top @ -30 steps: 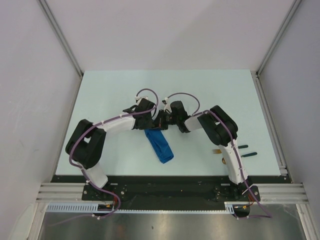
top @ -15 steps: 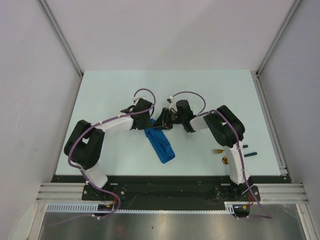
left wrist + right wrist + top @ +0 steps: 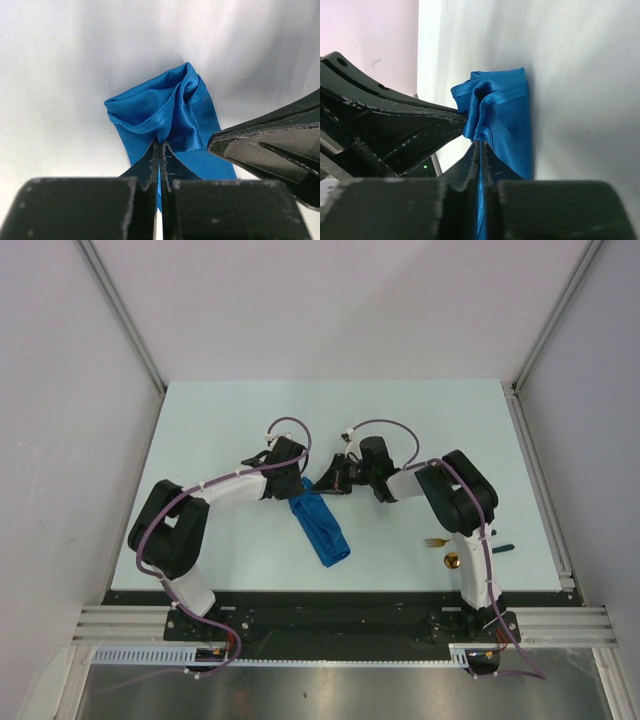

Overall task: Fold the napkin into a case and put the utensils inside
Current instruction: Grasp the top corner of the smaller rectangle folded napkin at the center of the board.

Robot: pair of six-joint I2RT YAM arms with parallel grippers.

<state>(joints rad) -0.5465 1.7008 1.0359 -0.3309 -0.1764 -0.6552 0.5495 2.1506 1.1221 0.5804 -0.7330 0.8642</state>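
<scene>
The napkin [image 3: 322, 532] lies mid-table as a narrow blue oblong case, its far end lifted and bunched. My left gripper [image 3: 300, 492] is shut on that end from the left. In the left wrist view the cloth [image 3: 170, 110] is pinched between the closed jaws of the gripper [image 3: 160, 143]. My right gripper [image 3: 320, 487] is shut on the same end from the right; its wrist view shows blue fabric [image 3: 505, 115] running between the jaws of the gripper [image 3: 480, 142]. The utensils lie near the right arm: a gold fork head [image 3: 433, 541] and spoon bowl [image 3: 452, 561], their handles mostly hidden by the arm.
One dark handle tip [image 3: 502, 548] sticks out to the right of the right arm. The two grippers sit very close together, each showing in the other's wrist view. Metal rails run along the table's near edge [image 3: 340, 596] and right edge [image 3: 540, 480].
The right gripper stayed shut at the napkin's far end. The right arm shifted slightly right, covering more of the utensils' handles. The left gripper kept its hold.
</scene>
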